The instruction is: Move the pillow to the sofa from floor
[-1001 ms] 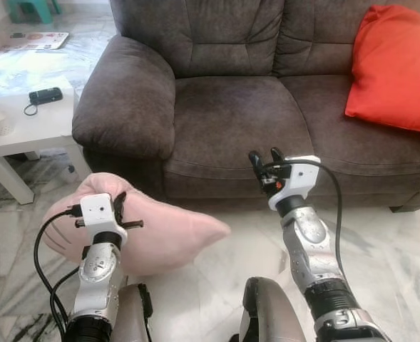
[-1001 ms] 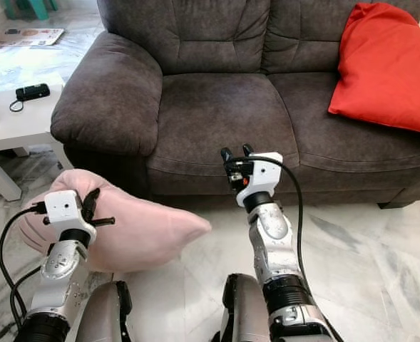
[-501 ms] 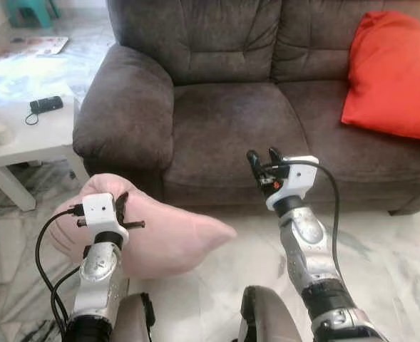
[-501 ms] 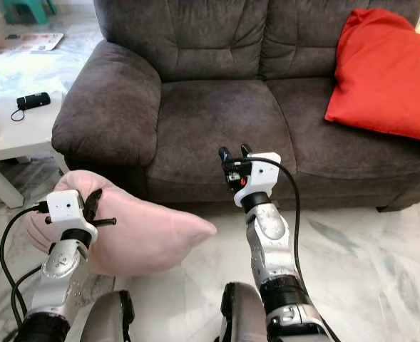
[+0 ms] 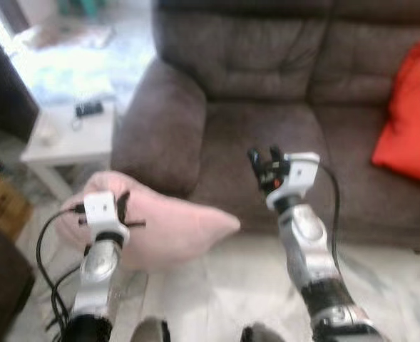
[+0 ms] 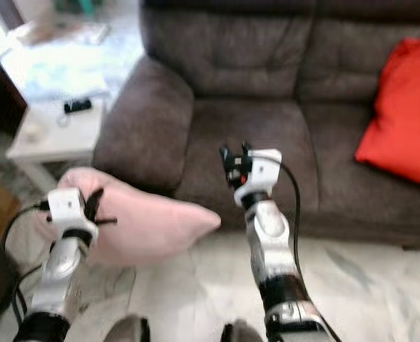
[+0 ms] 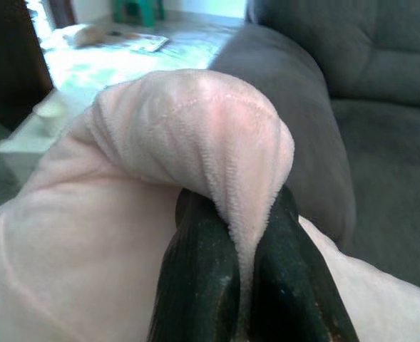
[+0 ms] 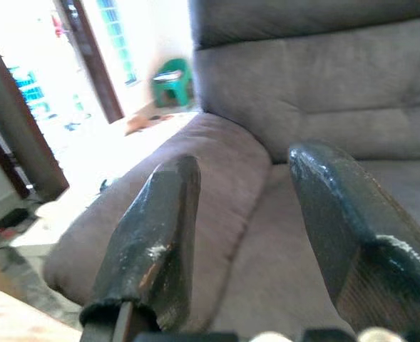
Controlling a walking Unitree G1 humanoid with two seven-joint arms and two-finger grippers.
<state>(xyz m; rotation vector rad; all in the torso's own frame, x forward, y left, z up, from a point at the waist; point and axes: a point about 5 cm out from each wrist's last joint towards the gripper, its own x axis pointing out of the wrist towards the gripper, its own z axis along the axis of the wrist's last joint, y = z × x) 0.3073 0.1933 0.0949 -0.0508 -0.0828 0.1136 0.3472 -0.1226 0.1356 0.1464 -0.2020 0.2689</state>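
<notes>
Left gripper (image 5: 121, 211): clenched on a fold of the pillow (image 5: 168, 231), seam pinched between both black fingers (image 7: 195, 285); forearm raised, wrist turned toward the sofa.
Pillow: pink, held clear of the floor (image 5: 217, 292), hanging low at the robot's left just before the armrest (image 5: 156, 139); long axis roughly level, free corner pointing toward the robot's right.
Right gripper (image 5: 264, 161): released, fingers (image 8: 152, 235) spread with nothing between; arm bent upward, aimed at the seat.
Nearer arm: left, already carrying the load; right apart from the pillow, off its free corner.
Key relation: seat cushion (image 5: 267, 153) lying ahead, higher, and to the right of the pillow, so probably a lift and a swing rightward past the armrest.
Sofa far side: red cushion (image 5: 409, 117) on the right end, well apart.
Far left: white table (image 5: 67, 139) beside the armrest.
</notes>
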